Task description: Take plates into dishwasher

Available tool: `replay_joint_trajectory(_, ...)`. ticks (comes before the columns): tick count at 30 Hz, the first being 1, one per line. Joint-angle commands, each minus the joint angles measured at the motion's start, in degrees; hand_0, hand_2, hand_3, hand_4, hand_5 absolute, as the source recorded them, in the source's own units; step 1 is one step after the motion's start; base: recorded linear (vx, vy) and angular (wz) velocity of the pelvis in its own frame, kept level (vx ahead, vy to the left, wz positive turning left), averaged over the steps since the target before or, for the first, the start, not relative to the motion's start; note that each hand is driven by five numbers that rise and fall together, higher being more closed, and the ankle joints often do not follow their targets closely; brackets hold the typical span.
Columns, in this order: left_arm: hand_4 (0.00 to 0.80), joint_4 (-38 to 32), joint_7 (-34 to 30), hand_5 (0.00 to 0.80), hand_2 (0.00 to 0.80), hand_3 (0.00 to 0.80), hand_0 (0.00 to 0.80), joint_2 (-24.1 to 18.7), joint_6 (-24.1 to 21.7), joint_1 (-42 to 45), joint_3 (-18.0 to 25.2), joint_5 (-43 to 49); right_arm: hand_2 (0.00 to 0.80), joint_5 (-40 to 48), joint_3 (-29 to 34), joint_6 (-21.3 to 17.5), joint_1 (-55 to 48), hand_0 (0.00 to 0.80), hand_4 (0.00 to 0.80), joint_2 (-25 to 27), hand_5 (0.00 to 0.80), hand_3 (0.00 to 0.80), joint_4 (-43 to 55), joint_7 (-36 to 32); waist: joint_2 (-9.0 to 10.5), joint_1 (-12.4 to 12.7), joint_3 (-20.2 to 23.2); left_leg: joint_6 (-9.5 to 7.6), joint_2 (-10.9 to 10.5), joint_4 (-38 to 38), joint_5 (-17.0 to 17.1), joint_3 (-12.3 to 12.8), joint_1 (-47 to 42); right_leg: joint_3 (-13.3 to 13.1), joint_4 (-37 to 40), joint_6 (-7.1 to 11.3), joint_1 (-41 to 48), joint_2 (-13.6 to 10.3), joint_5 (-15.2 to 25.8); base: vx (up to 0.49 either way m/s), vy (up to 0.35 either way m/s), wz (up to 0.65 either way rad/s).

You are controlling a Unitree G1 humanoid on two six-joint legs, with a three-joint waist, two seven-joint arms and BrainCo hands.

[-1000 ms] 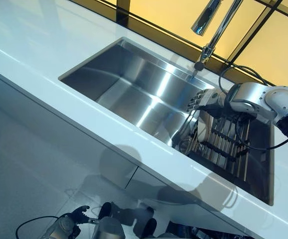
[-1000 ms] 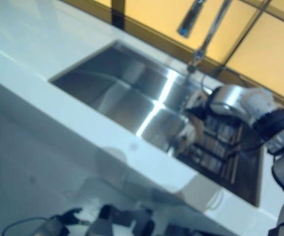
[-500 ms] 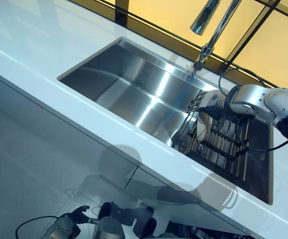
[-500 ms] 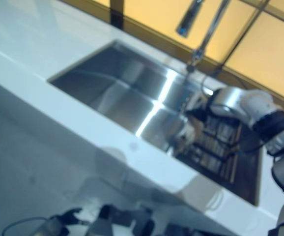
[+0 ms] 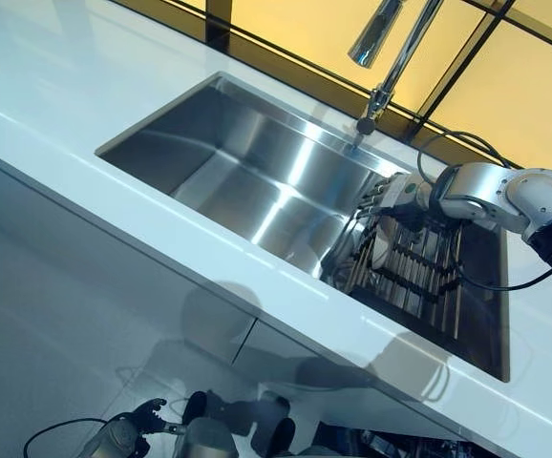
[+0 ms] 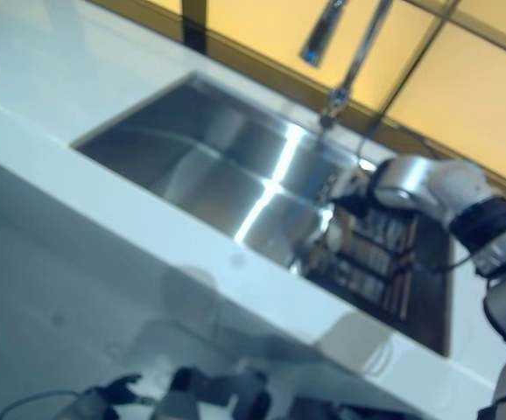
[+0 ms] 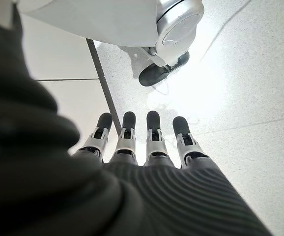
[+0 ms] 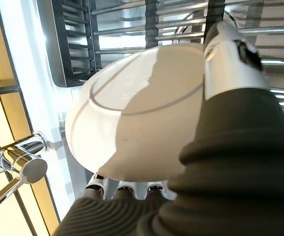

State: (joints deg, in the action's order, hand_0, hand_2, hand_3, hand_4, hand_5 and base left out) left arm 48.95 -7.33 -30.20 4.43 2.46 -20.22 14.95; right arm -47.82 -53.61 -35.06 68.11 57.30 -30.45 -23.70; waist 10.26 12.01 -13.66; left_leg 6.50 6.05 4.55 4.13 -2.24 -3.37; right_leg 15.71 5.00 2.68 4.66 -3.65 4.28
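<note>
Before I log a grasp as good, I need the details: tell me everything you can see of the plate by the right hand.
The plate is white, round and glossy, ceramic by its look, with a thin raised ring on the face toward the wrist camera. It looks whole and clean. The right hand is open around it, thumb over that face and fingers behind its rim. It is tilted, by the dark slatted rack at the sink's right end, near the tap. Whether it touches the rack cannot be told.

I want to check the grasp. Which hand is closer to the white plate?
Right. The right hand is open beside the plate by the sink rack; the left hand hangs low, near the floor.
</note>
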Motion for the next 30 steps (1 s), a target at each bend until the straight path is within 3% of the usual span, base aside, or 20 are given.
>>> replay_joint_trajectory(1,0.000,-1.2,-0.7,0.000,0.000,0.000,0.000,-0.4,0.0,0.8,-0.3,1.1,0.000,0.7,0.6,0.0,3.6,0.000,0.000,3.1,0.000,0.000,-2.5,-0.3,0.08,1.3,1.9,-2.67,-0.2,-0.7,-0.7,2.5,1.9,-1.8,-2.7,2.94,0.7,-0.4,-1.3,0.033,-0.009,-0.01)
replay_joint_trajectory(22,0.000,-0.8,-1.1,0.000,0.000,0.000,0.000,-0.2,-0.3,0.9,0.2,1.5,0.000,2.3,-1.0,1.0,4.6,0.000,0.000,2.7,0.000,0.000,-2.3,-1.7,-0.21,1.2,2.2,-2.55,0.0,-0.7,-0.5,3.2,2.0,-2.4,-2.5,3.16,0.6,-0.7,-1.0,0.001,-0.001,0.00)
replay_joint_trajectory(30,0.000,-0.8,-1.0,0.000,0.000,0.000,0.000,0.2,-0.3,1.5,0.2,1.4,0.000,1.5,-0.8,-0.3,4.0,0.000,0.000,3.2,0.000,0.000,-3.1,-0.5,-0.29,0.8,2.9,-2.59,-0.1,-0.3,-0.6,3.6,1.5,-2.5,-2.1,3.30,0.7,-0.9,-0.9,0.000,0.000,0.00)
